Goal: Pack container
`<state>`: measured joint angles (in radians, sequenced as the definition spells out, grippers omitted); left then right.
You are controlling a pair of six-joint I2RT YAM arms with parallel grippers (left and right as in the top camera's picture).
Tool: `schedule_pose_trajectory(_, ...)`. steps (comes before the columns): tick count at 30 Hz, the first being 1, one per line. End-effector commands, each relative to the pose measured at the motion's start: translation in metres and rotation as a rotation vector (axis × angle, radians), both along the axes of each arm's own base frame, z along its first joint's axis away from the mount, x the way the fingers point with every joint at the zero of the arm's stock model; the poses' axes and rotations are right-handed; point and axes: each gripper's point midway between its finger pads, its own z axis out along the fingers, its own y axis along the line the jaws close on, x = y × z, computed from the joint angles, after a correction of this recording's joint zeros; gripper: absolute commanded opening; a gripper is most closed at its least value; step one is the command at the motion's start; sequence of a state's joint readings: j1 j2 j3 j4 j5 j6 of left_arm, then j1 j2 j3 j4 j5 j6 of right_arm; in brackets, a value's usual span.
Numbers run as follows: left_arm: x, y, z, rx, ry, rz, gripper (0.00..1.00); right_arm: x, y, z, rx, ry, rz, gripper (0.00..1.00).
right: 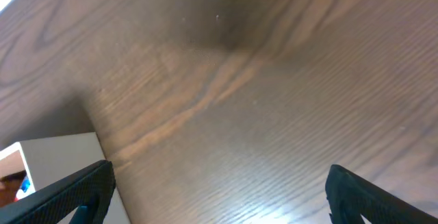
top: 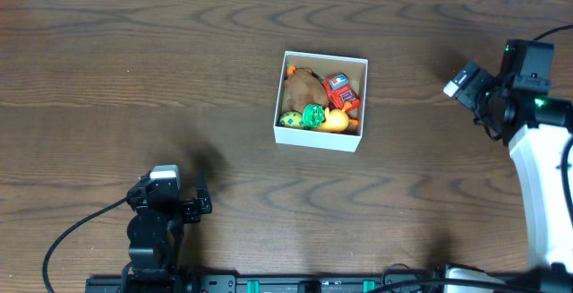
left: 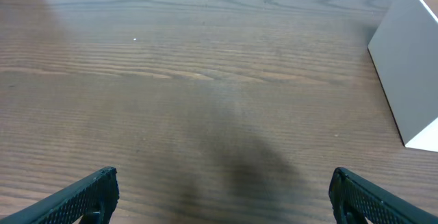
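The container (top: 320, 139) is a small square white box with a brown inside, at the middle of the table. It holds several toys: a brown one (top: 304, 87), a red one (top: 337, 88), a green one (top: 313, 115), a yellow-green one (top: 291, 119) and an orange one (top: 337, 121). My left gripper (left: 222, 193) is open and empty near the front edge, left of the box; the box's white wall (left: 409, 66) shows at the right of its view. My right gripper (right: 219, 190) is open and empty at the far right; the box corner (right: 55, 159) shows at its lower left.
The table (top: 134, 78) is dark brown wood. The left arm's base and cable (top: 152, 239) sit at the front edge. The right arm's white body (top: 542, 185) stands along the right edge.
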<state>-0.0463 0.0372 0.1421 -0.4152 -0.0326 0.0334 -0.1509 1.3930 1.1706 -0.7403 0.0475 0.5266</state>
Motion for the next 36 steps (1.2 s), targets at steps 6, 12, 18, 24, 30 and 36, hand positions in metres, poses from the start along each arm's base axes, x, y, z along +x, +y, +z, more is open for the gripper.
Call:
schedule_pose_trajectory(6,0.000,0.001,-0.008,-0.003,0.014,0.008,0.98,-0.013,0.022,0.047,-0.333,-0.205,0.323,0.99)
schedule_pose_trajectory(12,0.000,0.001,-0.008,-0.003,0.014,0.008,0.98,-0.043,0.028,0.031,-0.403,-0.280,0.374,0.99)
schedule_pose_trajectory(18,0.000,0.001,-0.008,-0.003,0.014,0.008,0.98,-0.075,0.028,0.009,-0.436,-0.379,0.347,0.99)
schedule_pose_trajectory(24,0.000,0.001,-0.008,-0.003,0.014,0.008,0.98,-0.104,0.029,-0.009,-0.456,-0.466,0.329,0.99)
schedule_pose_trajectory(30,0.000,0.001,-0.008,-0.003,0.014,0.008,0.98,-0.117,0.031,-0.016,-0.469,-0.537,0.318,0.99)
schedule_pose_trajectory(36,0.000,0.001,-0.008,-0.003,0.014,0.008,0.98,-0.121,0.031,-0.023,-0.474,-0.567,0.310,0.99)
